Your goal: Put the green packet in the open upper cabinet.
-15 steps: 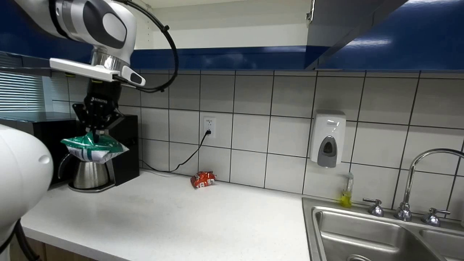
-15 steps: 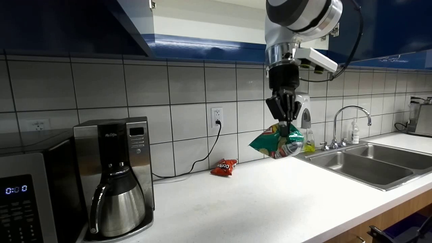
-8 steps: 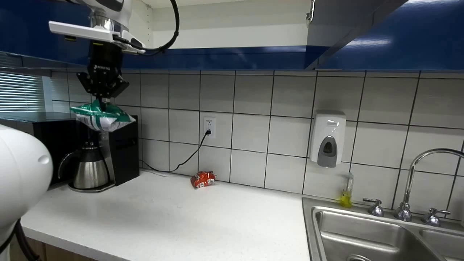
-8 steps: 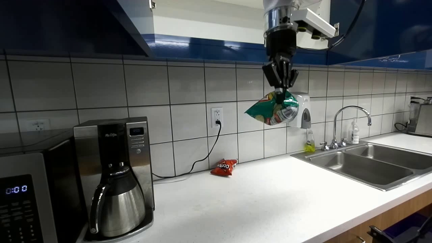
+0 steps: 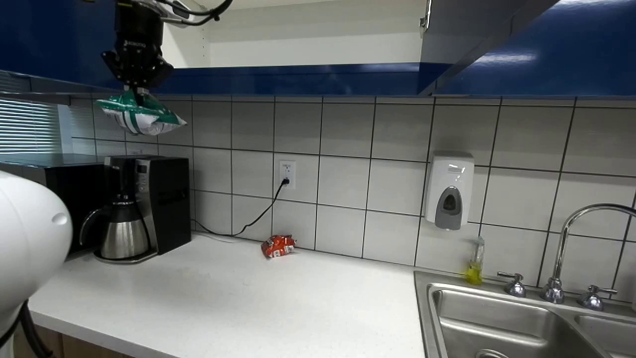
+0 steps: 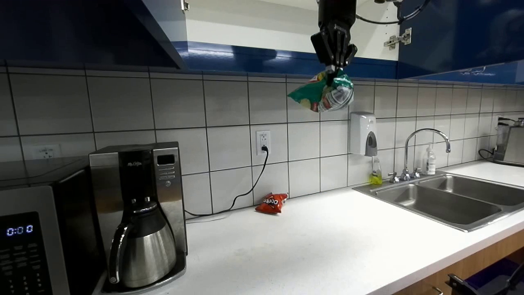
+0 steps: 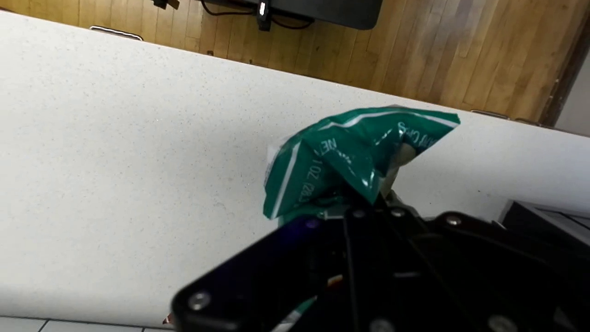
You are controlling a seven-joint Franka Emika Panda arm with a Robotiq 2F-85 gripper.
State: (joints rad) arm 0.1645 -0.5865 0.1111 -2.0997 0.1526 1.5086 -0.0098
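- Pointing to six o'clock, the gripper (image 6: 332, 76) has its fingers pinched on the green packet (image 6: 323, 95), up in mid-air.
- In an exterior view I see the open upper cabinet (image 6: 254, 24) at ten o'clock of the packet, which shows mostly below the cabinet's blue lower edge; an open blue door (image 6: 454, 37) stands at two.
- A deep gap lies below, down to the white counter (image 6: 311, 246).

In an exterior view, the near-left microwave (image 6: 53, 229) shows "0:00" on its display (image 6: 19, 230); the coffee maker (image 6: 139, 180) beside it says "Mr. Coffee"; the red packet (image 6: 272, 203) farther right reads "Dorit", its end unclear. The green packet (image 7: 343, 150) carries "NET" and "1 OZ (28"; the gripper (image 5: 139, 97), faintly, "ROBOTIQ".
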